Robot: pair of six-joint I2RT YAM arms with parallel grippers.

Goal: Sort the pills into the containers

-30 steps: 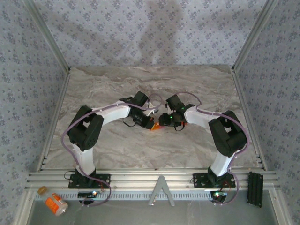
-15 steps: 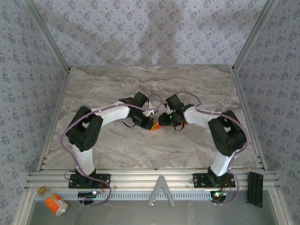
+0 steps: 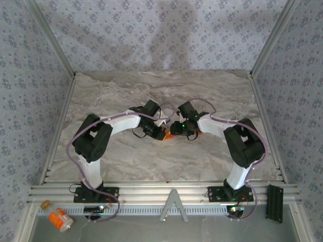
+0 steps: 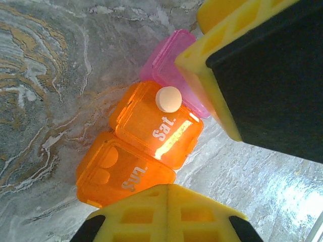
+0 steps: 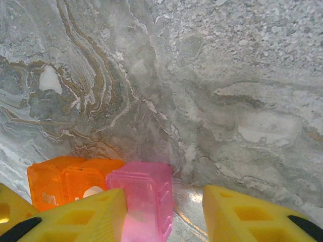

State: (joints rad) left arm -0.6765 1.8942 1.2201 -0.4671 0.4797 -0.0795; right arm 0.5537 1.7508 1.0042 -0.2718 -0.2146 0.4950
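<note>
My left gripper [image 4: 166,201] sat shut and empty beside the pill box [image 4: 146,126]. The right gripper [image 5: 161,195] was slightly parted around the pink compartment. I judged the pill [image 4: 168,99] at upper centre needed gentle nudging.

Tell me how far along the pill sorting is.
Done: two pills show through the Sun lid. In hand: the right gripper is open around the pink box; the left gripper is shut at the Sun end. Left: one pill lies on the closed Sat lid, not inside.
</note>
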